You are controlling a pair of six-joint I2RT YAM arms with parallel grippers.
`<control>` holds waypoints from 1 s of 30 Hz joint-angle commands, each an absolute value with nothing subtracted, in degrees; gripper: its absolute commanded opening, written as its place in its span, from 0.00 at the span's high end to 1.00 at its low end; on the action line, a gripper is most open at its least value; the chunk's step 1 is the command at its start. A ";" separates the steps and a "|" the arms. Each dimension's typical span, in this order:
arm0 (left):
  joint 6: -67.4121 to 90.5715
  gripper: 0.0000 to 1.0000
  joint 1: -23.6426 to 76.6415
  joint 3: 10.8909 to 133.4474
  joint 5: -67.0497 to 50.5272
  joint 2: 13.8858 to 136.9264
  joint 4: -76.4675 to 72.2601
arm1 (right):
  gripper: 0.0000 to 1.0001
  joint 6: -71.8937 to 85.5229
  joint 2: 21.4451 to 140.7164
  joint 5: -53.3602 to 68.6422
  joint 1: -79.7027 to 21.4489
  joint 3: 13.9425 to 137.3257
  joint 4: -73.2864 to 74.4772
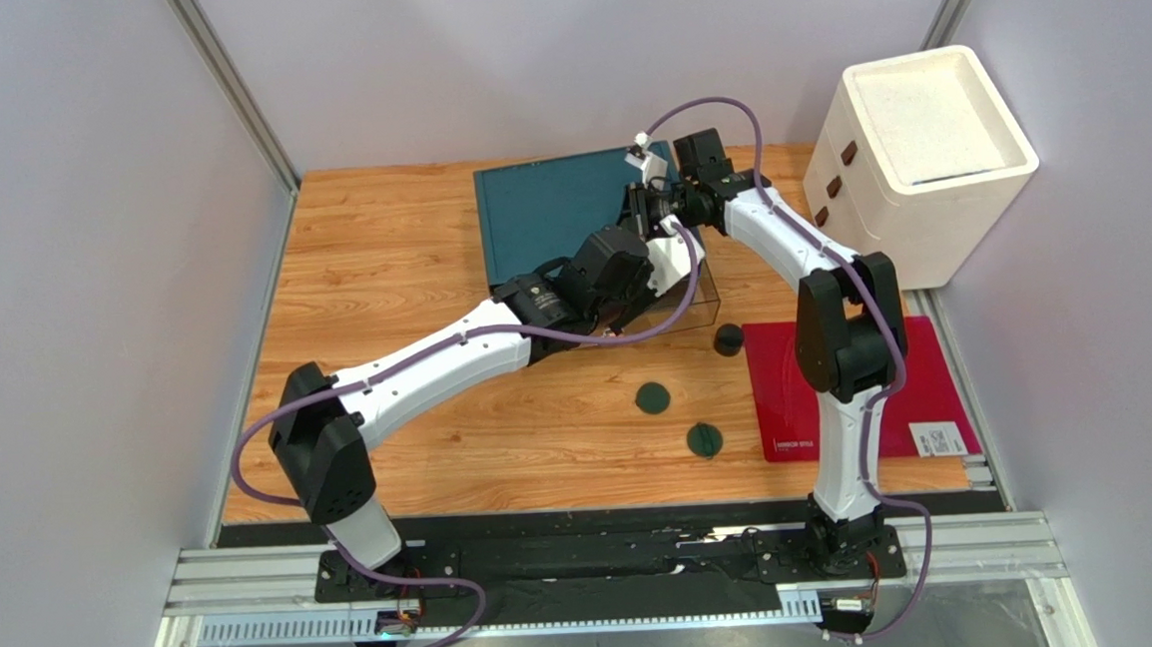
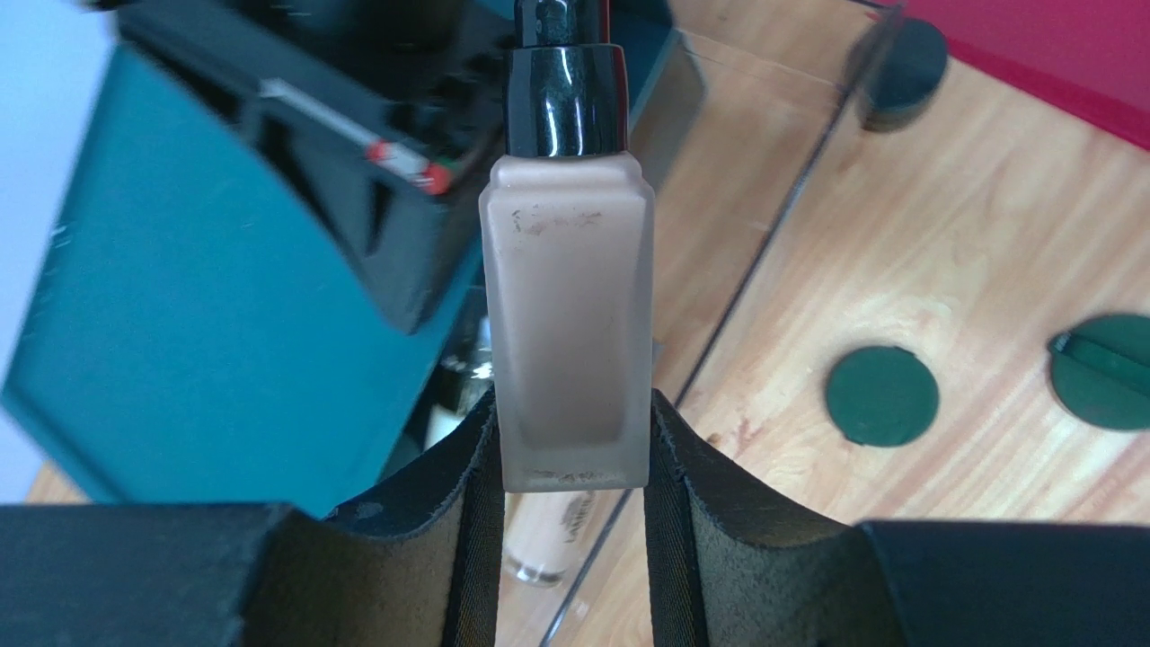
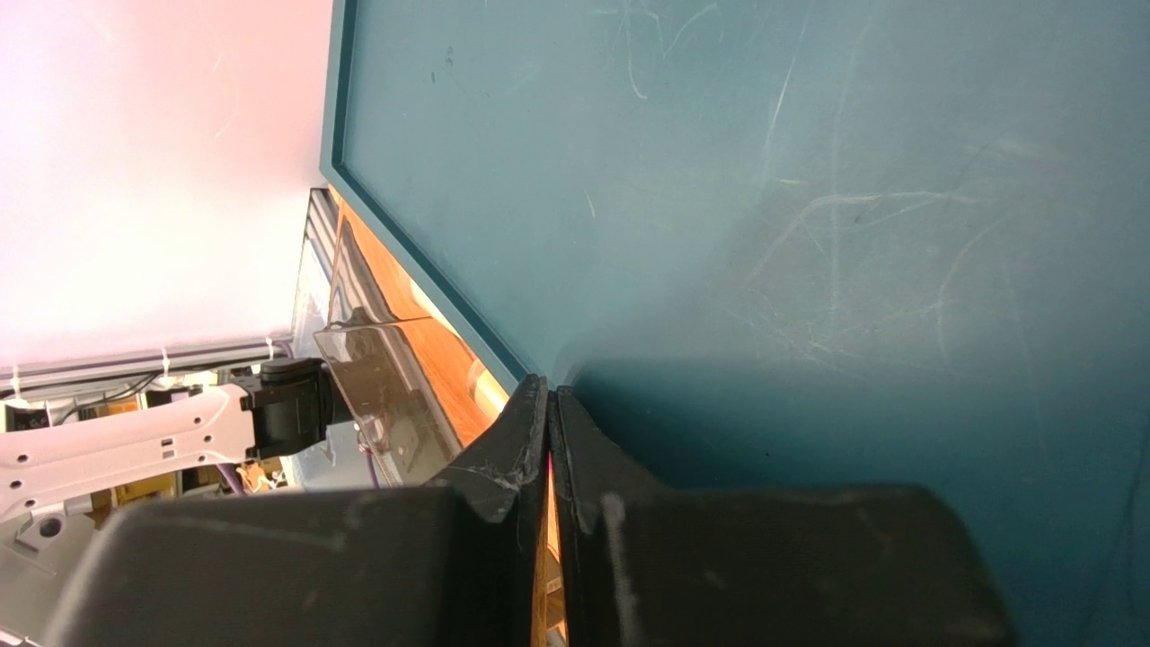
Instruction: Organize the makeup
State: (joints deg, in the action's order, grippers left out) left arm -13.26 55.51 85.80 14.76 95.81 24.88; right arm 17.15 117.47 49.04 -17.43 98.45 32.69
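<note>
Beige bottle [image 2: 567, 270] sits base-first inside the left gripper [image 2: 570, 415] — cap outward.

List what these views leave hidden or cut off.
- Foundation bottle cap top: left wrist view, cut by the top edge.
- Second bottle below it: left wrist view, left gripper fingers cover most of it.
- Clear drawer contents: top view, both arms overlap it.

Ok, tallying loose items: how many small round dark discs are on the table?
3: far disc at the red mat's left edge, middle disc left of it, near disc between them, nearer. Others may be hidden.
</note>
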 commanded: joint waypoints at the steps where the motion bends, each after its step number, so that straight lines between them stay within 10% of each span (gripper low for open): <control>1: -15.91 1.00 55.72 88.24 8.26 96.68 23.90 | 0.94 12.48 124.45 36.83 -16.70 95.36 44.47; 15: -12.13 0.92 53.53 89.30 13.01 100.98 27.77 | 0.94 12.57 125.59 37.09 -16.44 96.33 44.82; 30: -11.69 0.43 53.00 92.29 18.89 101.08 31.47 | 0.94 12.74 126.12 37.27 -15.82 98.00 45.44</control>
